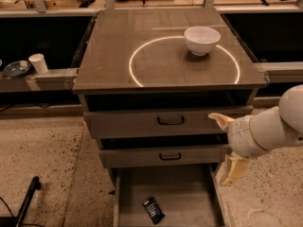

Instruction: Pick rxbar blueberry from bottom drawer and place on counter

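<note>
Rxbar blueberry [154,210] lay flat on the floor of the open bottom drawer [189,197], below the front edge of the counter [109,51], untouched. The gripper [227,145] hung under the counter's front right corner, above the drawer's right wall, jaws spread wide and holding nothing. Grasping, lifting and placing all remained; a white bowl [202,39] stood to the right of the counter's middle.
</note>
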`<state>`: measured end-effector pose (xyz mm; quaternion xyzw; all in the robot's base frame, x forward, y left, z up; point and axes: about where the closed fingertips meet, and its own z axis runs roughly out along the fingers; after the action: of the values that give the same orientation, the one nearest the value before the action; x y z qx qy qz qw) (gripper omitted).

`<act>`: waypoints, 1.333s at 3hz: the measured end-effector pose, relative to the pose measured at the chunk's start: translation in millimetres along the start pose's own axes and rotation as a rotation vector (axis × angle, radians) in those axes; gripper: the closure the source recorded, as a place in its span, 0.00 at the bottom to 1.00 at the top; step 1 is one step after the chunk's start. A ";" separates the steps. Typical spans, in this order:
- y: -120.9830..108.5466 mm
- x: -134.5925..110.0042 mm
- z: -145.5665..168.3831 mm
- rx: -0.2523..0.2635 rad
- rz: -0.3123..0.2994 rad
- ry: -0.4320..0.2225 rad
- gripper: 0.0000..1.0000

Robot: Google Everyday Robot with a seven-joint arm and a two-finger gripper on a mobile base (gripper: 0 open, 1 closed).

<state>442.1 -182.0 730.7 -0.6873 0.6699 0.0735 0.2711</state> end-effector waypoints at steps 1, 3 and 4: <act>-3.6 -2.9 34.9 -0.007 0.005 -0.127 0.00; 30.3 3.4 182.2 -0.041 0.006 -0.415 0.00; 44.0 1.7 193.7 -0.048 0.020 -0.496 0.00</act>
<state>450.8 -90.3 554.7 -0.6477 0.5879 0.2584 0.4100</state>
